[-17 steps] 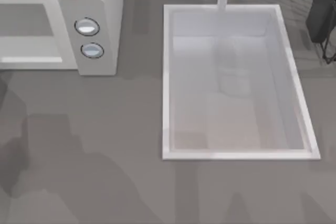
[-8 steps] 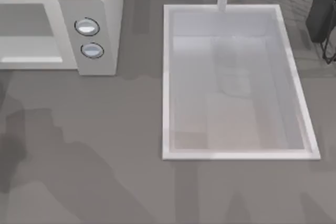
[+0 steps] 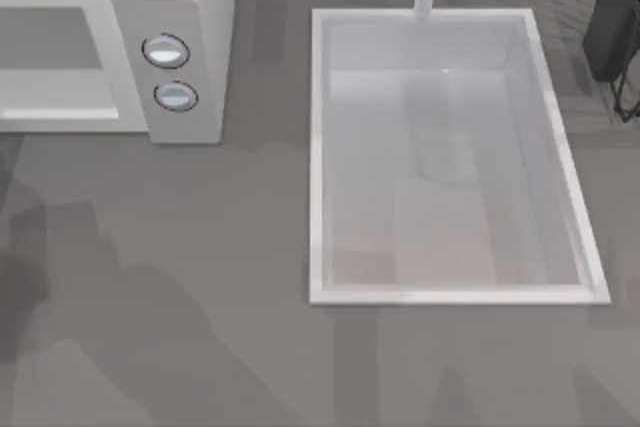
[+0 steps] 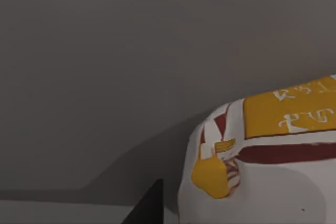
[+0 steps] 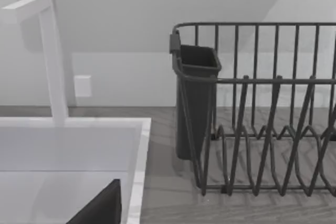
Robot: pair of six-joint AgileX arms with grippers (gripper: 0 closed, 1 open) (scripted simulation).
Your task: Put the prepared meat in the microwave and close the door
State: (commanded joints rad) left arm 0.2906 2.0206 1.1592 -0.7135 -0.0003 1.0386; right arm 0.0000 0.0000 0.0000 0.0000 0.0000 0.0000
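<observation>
Top view, microwave (image 3: 170,47) door (image 3: 55,52) open as before, shadows shifted

White sink (image 3: 318,147), faucet (image 5: 51,56), dark dish rack (image 5: 257,114), printed bag (image 4: 262,166)

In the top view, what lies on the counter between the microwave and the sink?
Nothing lies there. In the top view, the stretch of grey counter between the microwave and the sink is bare, crossed by faint shadows.

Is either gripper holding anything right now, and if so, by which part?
Cannot be told. The left wrist view faces a white, yellow and red bag; no grasp on it is visible.
</observation>
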